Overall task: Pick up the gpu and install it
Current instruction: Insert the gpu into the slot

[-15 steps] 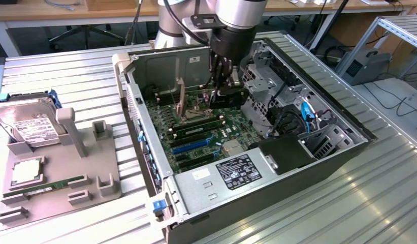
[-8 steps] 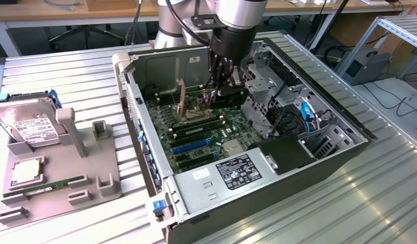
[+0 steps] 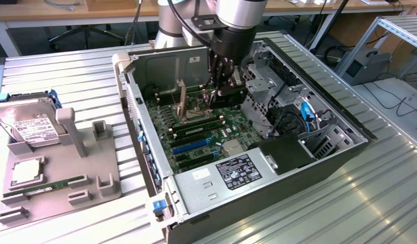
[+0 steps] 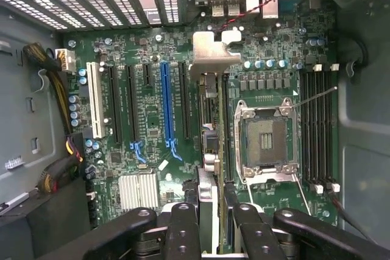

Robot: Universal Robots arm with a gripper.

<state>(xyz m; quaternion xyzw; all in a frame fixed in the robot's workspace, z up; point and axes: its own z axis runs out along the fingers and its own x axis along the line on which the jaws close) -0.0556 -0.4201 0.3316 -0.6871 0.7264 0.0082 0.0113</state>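
The gpu [image 4: 210, 144] shows edge-on in the wrist view, a thin dark card with its silvery end bracket [image 4: 213, 53] toward the case's rear vents. My gripper [image 4: 212, 226] is shut on it, a black finger [image 4: 183, 229] on either side. The card hangs over the green motherboard [image 4: 146, 126], between the black expansion slots and the empty CPU socket [image 4: 265, 141]; the blue slot [image 4: 166, 108] lies off to one side. I cannot tell whether the card's edge touches a slot. In the exterior view my gripper [image 3: 218, 84] reaches down inside the open computer case [image 3: 194, 203], over the motherboard's middle.
A grey fixture tray [image 3: 93, 178] at the exterior view's left holds a silver hard drive [image 3: 29, 124], a CPU [image 3: 25, 173] and a green memory stick [image 3: 56, 184]. Inside the case, a drive cage [image 3: 262, 81], cables [image 3: 307, 114] and the power supply [image 3: 238, 173] crowd the arm's side.
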